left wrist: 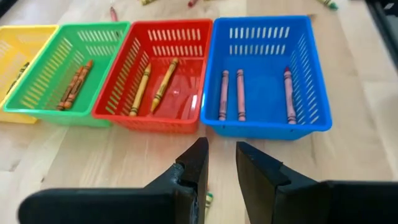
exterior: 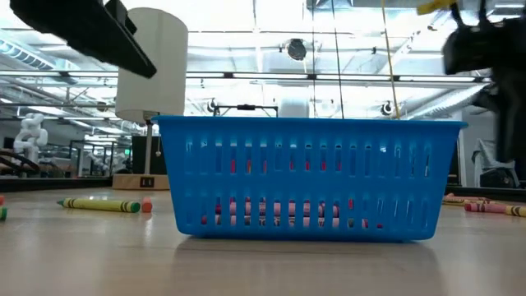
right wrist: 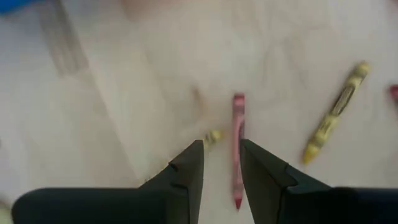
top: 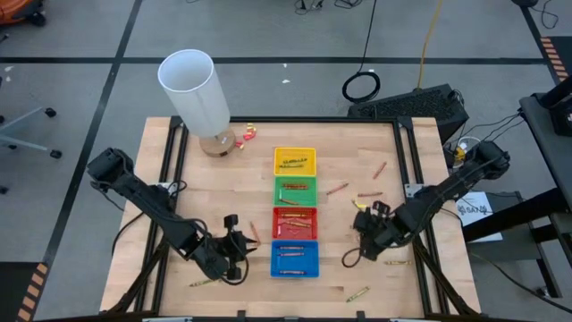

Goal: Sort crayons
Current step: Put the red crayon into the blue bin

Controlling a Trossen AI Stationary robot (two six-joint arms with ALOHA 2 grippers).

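Overhead, a wooden table (top: 206,192) carries four slotted trays in a column down its middle — a yellow tray (top: 295,161) farthest back, then a green tray (top: 295,190), a red tray (top: 294,223) and a blue tray (top: 294,258) nearest the front edge. A tall white cylinder (top: 194,89) stands at the back left corner on a small wooden base.

Crayons are partly sorted. Seen from the left wrist camera, the blue tray holds three pinkish crayons (left wrist: 239,94) lying side by side, the red tray two olive-yellow crayons (left wrist: 163,84), and the green tray a pair of brownish-orange crayons (left wrist: 75,84). Other loose crayons (top: 366,195) lie scattered on the bare wood right of the trays and along the front edge.

At front left, the left gripper (top: 234,248) hovers above the table, just beside the blue tray; its fingers (left wrist: 198,168) stand a narrow gap apart with nothing between them. To the right of the trays, the right gripper (top: 369,225) points down at the table. Its fingers (right wrist: 193,169) are slightly parted too — a red crayon (right wrist: 238,148) lies flat on the wood beneath the gap, not gripped, with a yellow crayon (right wrist: 336,112) lying apart to one side.
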